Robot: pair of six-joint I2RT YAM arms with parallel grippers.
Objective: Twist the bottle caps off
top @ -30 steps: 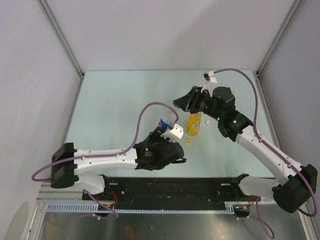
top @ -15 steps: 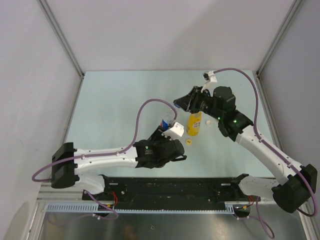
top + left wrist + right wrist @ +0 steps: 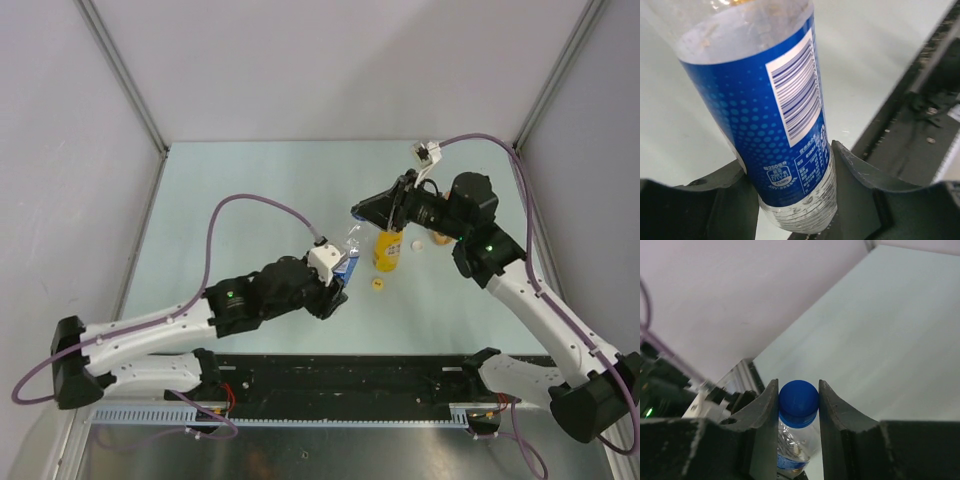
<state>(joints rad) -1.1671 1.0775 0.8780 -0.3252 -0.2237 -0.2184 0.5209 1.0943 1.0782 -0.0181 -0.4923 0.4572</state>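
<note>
Left claw (image 3: pixel 790 172) clamped on the clear bottle (image 3: pixel 775 115) near its base. Right claw (image 3: pixel 798 386) closed on that bottle's blue cap (image 3: pixel 798 401). Yellow bottle (image 3: pixel 387 250) stands just beside the clear bottle.

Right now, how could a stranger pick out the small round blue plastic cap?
Over the pale green table, the left gripper holds a clear plastic bottle with a blue label. Its small round blue plastic cap sits on top, pinched by the right gripper. The yellow cap and whitish cap lie loose nearby.
</note>
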